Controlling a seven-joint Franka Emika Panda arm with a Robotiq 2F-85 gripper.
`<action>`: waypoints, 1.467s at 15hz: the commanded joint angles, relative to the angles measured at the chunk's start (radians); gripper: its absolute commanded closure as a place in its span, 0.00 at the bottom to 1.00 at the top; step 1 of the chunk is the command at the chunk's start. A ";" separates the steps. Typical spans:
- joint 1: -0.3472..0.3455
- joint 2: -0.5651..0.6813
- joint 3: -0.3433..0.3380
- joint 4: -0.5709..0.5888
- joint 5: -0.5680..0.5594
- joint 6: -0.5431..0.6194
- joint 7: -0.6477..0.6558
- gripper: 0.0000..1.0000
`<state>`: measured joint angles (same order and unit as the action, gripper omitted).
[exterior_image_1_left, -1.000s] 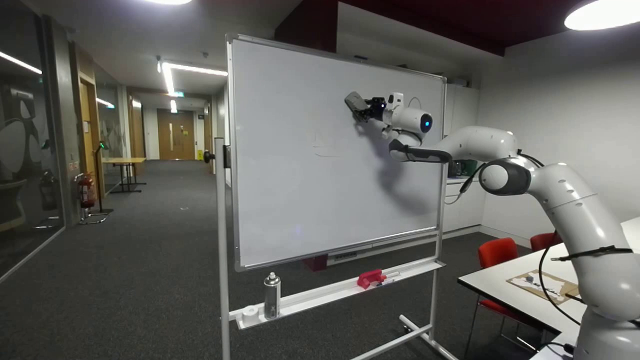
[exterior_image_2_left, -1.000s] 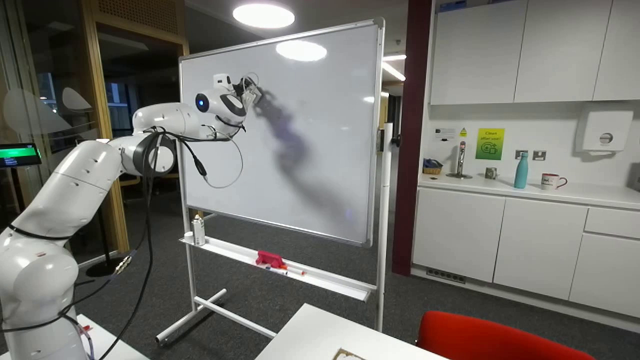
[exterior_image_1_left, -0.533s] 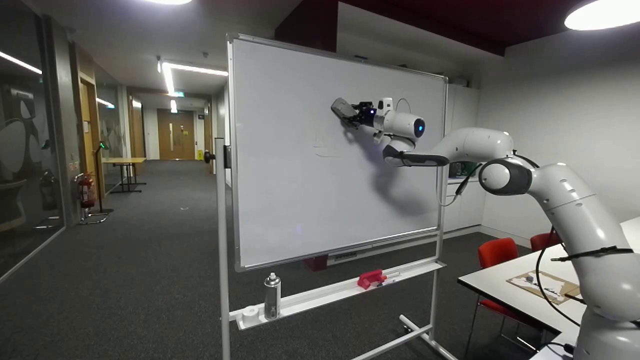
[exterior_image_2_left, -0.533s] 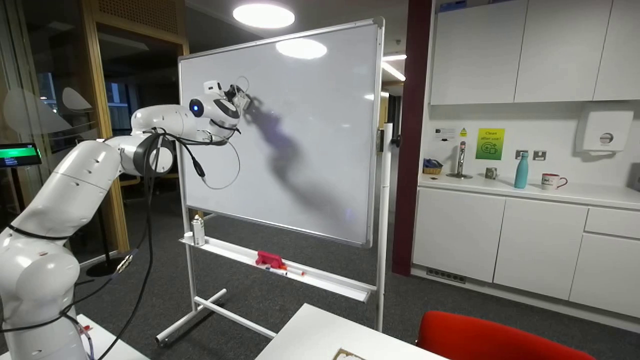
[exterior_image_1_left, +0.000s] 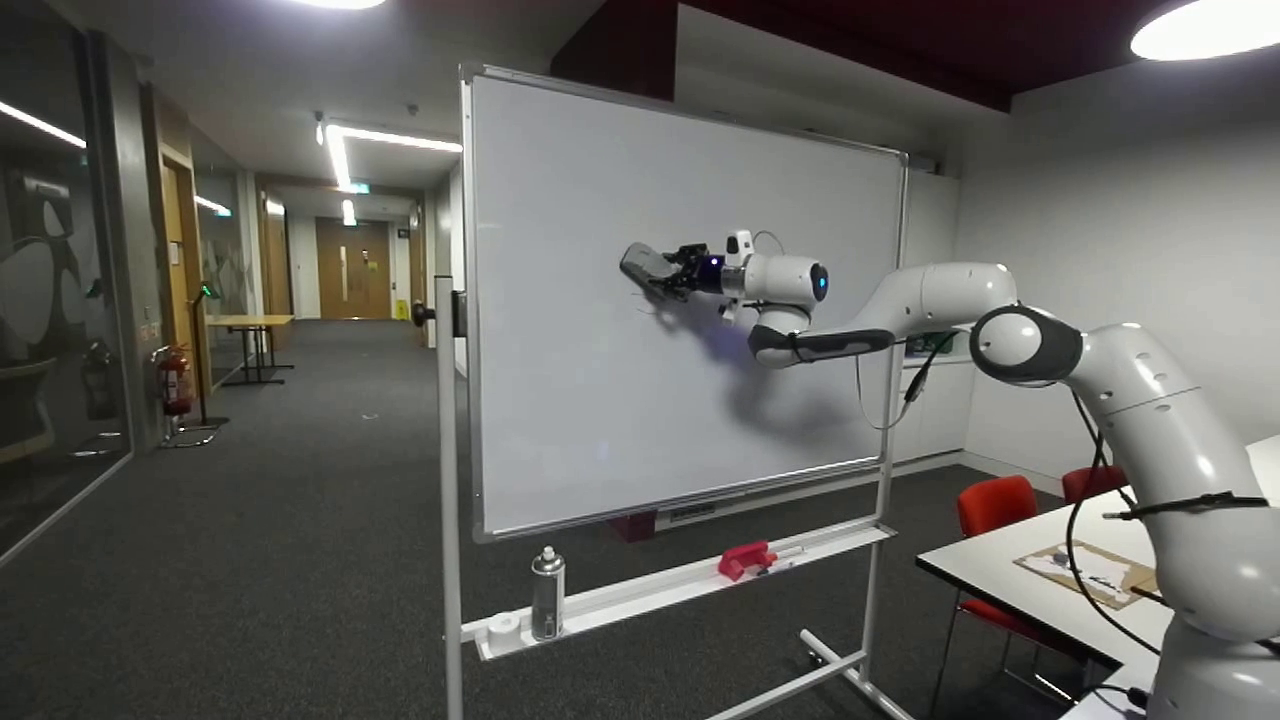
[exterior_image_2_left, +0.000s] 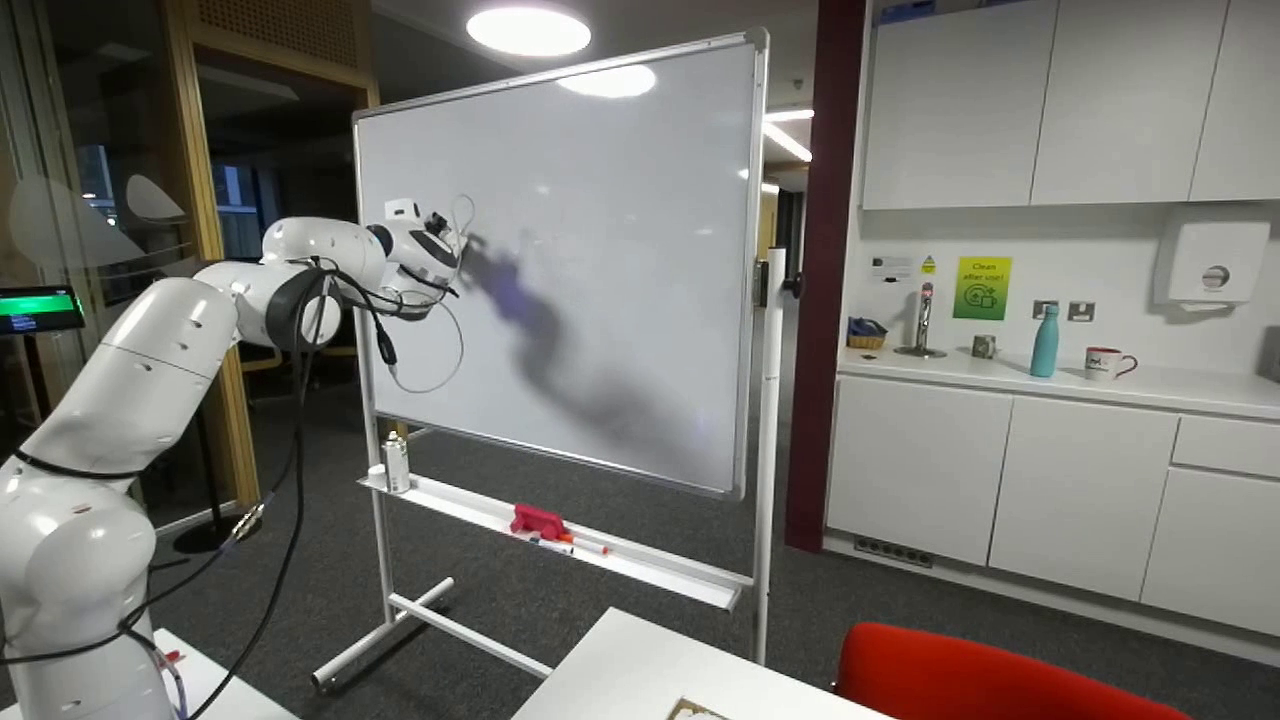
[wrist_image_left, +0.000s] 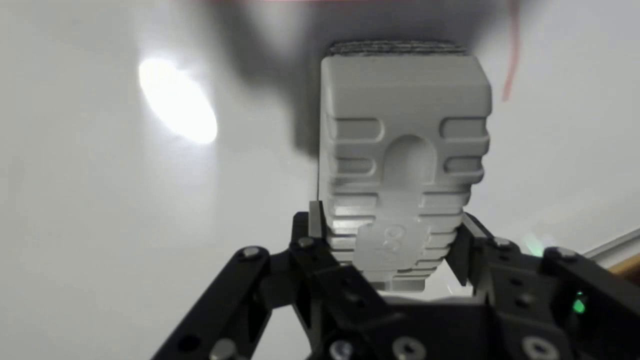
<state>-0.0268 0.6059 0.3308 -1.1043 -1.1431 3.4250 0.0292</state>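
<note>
- Gripped from both sides: the robot's black pincer (wrist_image_left: 392, 235) clamps the narrower, ribbed end of a grey board eraser (wrist_image_left: 407, 102), its jaws parted only by the eraser's width.
- The eraser is held tilted at the face of a wheeled whiteboard (exterior_image_1_left: 600, 420); whether its dark layered pad (wrist_image_left: 397, 48) touches the surface cannot be told.
- Thin red strokes (wrist_image_left: 515, 45) mark the whiteboard near the eraser in the wrist view.
- A white robot arm (exterior_image_2_left: 150, 350) reaches across in both exterior views, throwing a long shadow (exterior_image_2_left: 535, 330) over the whiteboard.
- On the tray (exterior_image_1_left: 650, 592) below, a spray can (exterior_image_1_left: 548, 598) stands beside a small white cylinder (exterior_image_1_left: 503, 632), well apart from a red holder (exterior_image_1_left: 742, 560) and pens (exterior_image_2_left: 590, 543).
- A white bench (exterior_image_1_left: 980, 560) carries a brown panel (exterior_image_1_left: 1135, 580) near a red chair (exterior_image_1_left: 997, 505).
</note>
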 joint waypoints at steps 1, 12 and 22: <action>-0.112 -0.047 0.138 -0.200 -0.079 -0.054 0.043 0.66; -0.466 0.117 0.733 -0.283 0.128 -0.433 -0.360 0.66; -0.431 0.127 0.768 -0.120 0.164 -0.495 -0.471 0.66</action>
<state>-0.4860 0.7188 1.1229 -1.3291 -0.9567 2.9079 -0.4169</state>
